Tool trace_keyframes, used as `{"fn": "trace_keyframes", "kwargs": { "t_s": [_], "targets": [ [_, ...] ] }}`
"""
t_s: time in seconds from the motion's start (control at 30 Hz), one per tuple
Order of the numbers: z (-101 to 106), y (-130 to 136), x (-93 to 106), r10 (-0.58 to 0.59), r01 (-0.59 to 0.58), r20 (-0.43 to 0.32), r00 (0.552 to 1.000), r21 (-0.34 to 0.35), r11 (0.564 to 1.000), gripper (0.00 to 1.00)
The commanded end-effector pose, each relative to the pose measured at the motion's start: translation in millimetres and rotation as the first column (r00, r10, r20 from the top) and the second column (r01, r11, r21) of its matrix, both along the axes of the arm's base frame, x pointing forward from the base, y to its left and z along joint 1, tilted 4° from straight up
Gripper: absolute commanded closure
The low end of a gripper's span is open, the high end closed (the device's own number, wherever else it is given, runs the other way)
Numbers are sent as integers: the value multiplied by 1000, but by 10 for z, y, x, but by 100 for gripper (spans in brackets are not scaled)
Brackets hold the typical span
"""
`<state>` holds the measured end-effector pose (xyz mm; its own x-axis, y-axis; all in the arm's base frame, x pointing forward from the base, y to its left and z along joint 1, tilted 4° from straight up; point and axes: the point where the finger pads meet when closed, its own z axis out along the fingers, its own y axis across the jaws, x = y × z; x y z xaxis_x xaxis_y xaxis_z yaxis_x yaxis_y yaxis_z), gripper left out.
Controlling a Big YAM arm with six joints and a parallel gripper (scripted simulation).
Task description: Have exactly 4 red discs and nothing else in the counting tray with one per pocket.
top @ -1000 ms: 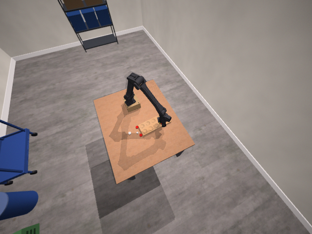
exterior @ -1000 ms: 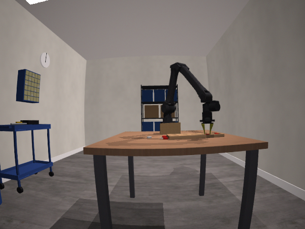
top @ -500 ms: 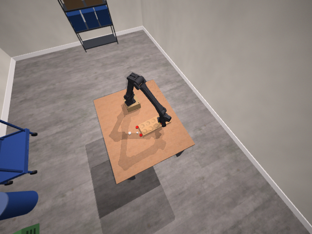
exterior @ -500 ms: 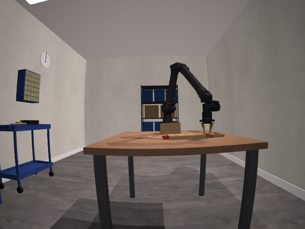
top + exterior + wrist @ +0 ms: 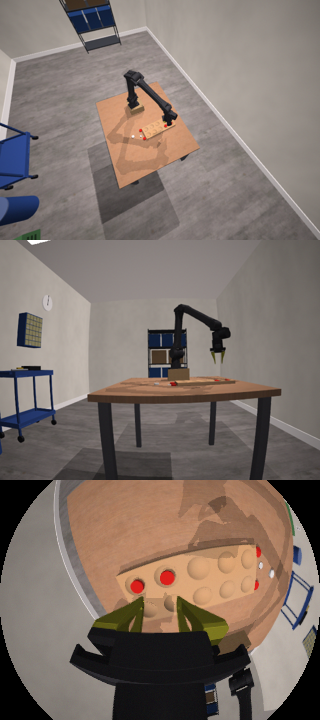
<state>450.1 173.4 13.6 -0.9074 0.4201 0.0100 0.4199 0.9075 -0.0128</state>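
The wooden tray [image 5: 153,128] [image 5: 204,383] [image 5: 215,580] lies flat and has two rows of pockets. One red disc [image 5: 165,125] [image 5: 216,380] [image 5: 167,577] sits in a pocket of the row farther from the arm base. Another red disc [image 5: 171,123] [image 5: 226,379] [image 5: 137,586] sits in the end pocket beside it. Two more red discs, one [image 5: 140,130] [image 5: 256,585] and another [image 5: 144,138] [image 5: 173,384] [image 5: 258,552], lie outside the tray's other end. My gripper [image 5: 218,363] [image 5: 160,600] is open and empty, high above the tray.
A white piece [image 5: 132,136] [image 5: 156,383] [image 5: 272,573] and a smaller white piece [image 5: 140,136] [image 5: 169,384] [image 5: 260,565] lie on the table near the outside discs. The arm's base block [image 5: 136,110] [image 5: 178,374] stands behind the tray.
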Motion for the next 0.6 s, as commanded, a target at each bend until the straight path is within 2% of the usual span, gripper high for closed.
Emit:
{"fn": "trace_keyframes", "kwargs": {
  "t_s": [0.0, 0.1, 0.17, 0.57],
  "targets": [
    [-125, -68, -139, -15, 14, -57, 998, -25, 1000, 56],
    [-125, -68, -139, -15, 14, -57, 998, -25, 1000, 56],
    [-72, -37, -59, -15, 14, -40, 999, -19, 1000, 56],
    [-72, -37, -58, -15, 14, -40, 999, -18, 1000, 56]
  ]
}}
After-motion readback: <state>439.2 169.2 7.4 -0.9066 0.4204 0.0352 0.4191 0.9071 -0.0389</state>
